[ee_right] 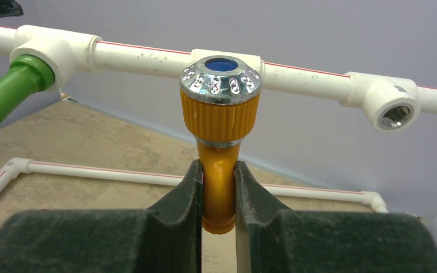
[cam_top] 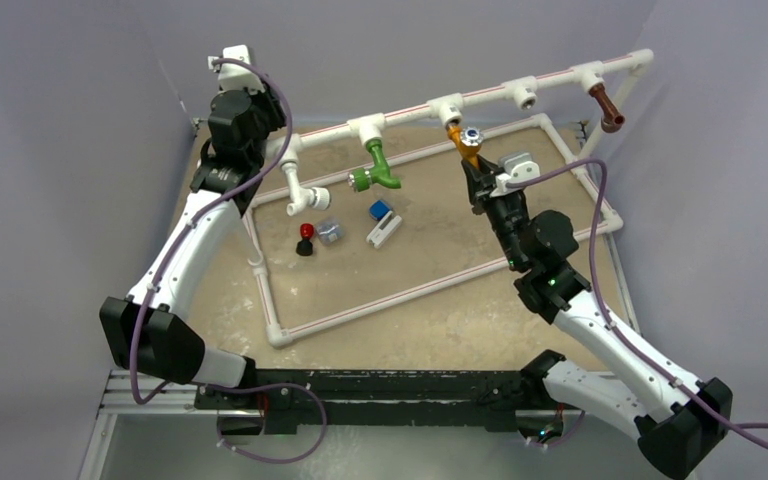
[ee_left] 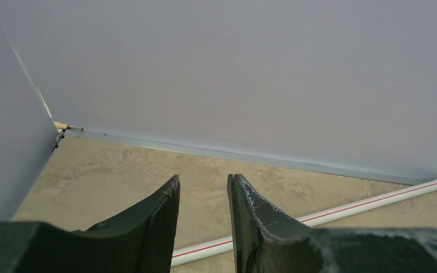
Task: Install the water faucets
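**Progress, judged from the overhead view**

- Green faucet (cam_top: 378,166): hanging from a tee at 11 o'clock of the table centre. Taken as fitted.
- Brown faucet (cam_top: 608,107): hanging from the tee at the 2 o'clock end of the pipe rail (cam_top: 490,95). Taken as fitted.
- Orange faucet (cam_top: 463,140): at 12 o'clock, inlet end against its tee, chrome cap toward the right wrist camera. Step in hand. Depth of thread engagement: cannot tell.
- Right gripper (ee_right: 217,170): clenched on the orange body just below the ribbed collar.
- Left gripper (ee_left: 203,183): raised at 10 o'clock, aimed at the back wall, fingers slightly parted, grasping nothing.

**Remaining**

- Finish seating the orange faucet, then release.
- Threaded socket (ee_right: 395,115) at 3 o'clock of the orange cap: bare. A fourth faucet, white, hangs from the leftmost tee.
- Loose at 9 o'clock of the right gripper: red-and-black knob (cam_top: 306,238), grey block (cam_top: 329,231), blue-and-white part (cam_top: 383,222).

**Markings**

- No brand, label or legible writing anywhere.
- Only a red stripe along the white pipes and a blue disc at the chrome cap centre.
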You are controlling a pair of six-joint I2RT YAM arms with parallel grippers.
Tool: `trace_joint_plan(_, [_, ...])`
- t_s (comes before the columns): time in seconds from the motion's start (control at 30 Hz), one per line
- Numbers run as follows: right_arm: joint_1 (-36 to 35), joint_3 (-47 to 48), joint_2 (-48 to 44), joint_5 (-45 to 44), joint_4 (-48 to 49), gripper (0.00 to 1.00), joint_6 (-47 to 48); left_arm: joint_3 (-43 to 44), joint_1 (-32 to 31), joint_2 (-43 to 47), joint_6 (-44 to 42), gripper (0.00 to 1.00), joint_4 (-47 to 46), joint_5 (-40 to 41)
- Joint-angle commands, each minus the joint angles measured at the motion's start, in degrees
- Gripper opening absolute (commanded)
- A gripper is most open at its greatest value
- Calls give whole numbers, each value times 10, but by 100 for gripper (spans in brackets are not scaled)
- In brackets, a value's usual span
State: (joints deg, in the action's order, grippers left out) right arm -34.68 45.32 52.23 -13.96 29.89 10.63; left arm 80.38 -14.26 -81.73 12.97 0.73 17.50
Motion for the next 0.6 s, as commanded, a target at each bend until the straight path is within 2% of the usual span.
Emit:
trace_joint_plan(0.0, [5, 32, -9, -5, 46, 0, 12, -47, -2, -41, 6, 35, 120, -17])
trace_joint_plan(0.57, [11, 52, 16, -1, 33, 0, 24, -49, 1, -40, 4, 35, 123, -22])
